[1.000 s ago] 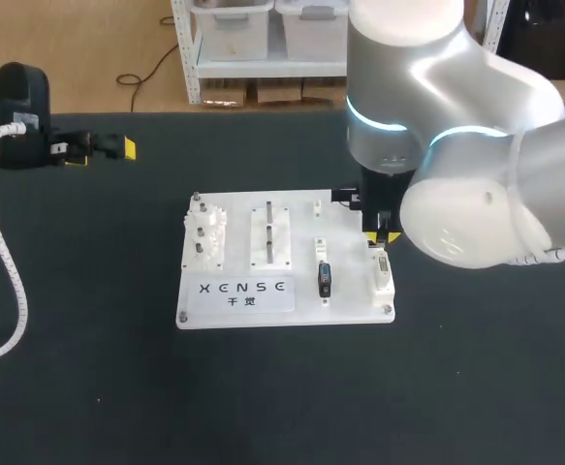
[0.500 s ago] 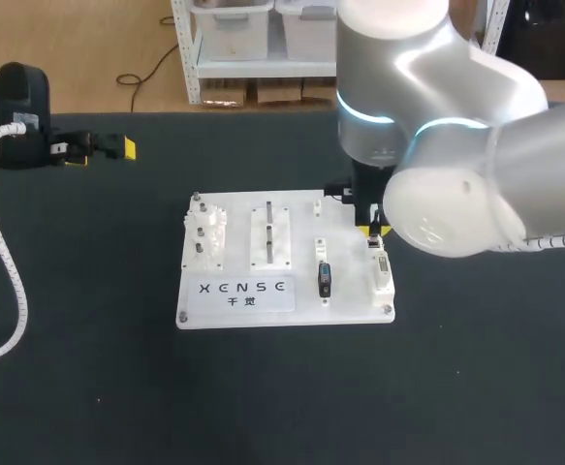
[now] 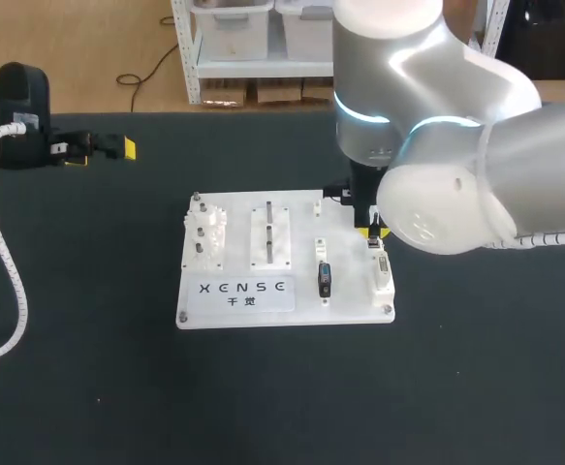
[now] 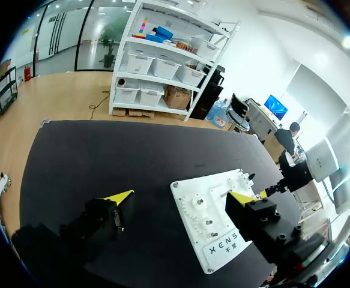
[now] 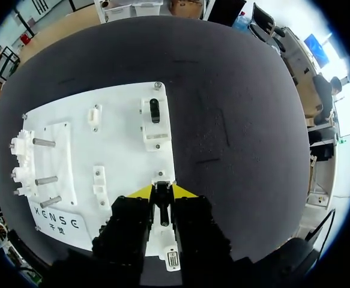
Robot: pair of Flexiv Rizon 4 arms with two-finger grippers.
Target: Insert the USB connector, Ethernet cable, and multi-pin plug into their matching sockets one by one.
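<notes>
The right gripper [image 5: 162, 193] stands low over the right side of the white board [image 3: 352, 291], at the far end of a white socket block [image 3: 384, 276]. Its fingers are closed to a narrow gap on a small dark plug [image 5: 162, 210], which fills the space between them. The pictures do not show which of the three connectors it is. One black connector [image 3: 324, 280] sits in its own holder just beside this block. The left gripper [image 3: 101, 152] is wide open and holds nothing. It is over the bench [image 3: 88, 368] at the far left, well apart from the board.

The insertion seems to be near, and several things can go wrong:

- If the plug is a little tilted or turned in the grip, it may catch on the edge of the socket and jam, or bend its pins.
- A hard push against such a jam could make the plug slip between the fingers.
- It could also push the whole board over the bench, because nothing visible holds the board down and the left gripper is far from it.
- This place also looks small in the head view, so an error there is hard to notice.
</notes>
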